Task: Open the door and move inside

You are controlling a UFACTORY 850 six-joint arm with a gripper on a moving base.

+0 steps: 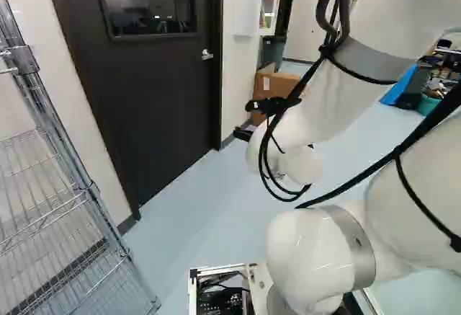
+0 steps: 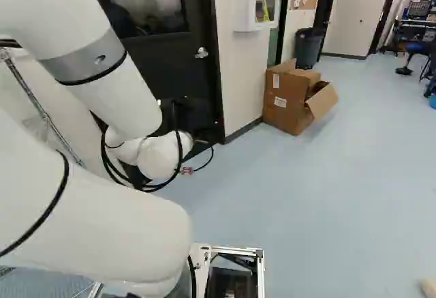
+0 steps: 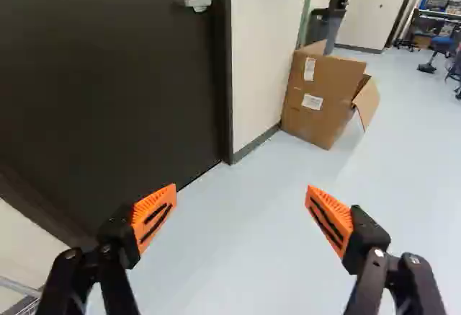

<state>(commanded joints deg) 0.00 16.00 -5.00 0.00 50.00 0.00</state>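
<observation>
In the left base view my gripper hangs in front of the wall by the door's handle side, lower than the handle. The wrist view shows the gripper open, its orange pads wide apart with nothing between them. The dark door with a window stands shut in its frame. Its silver lever handle is near the frame edge; the wrist view has the handle ahead of the gripper, well away from both fingers. In the right base view my arm covers part of the door.
A wire shelf stands close at the left of the left base view. An open cardboard box sits against the wall past the door, with a dark bin behind it. A white wall cabinet hangs beside the door frame.
</observation>
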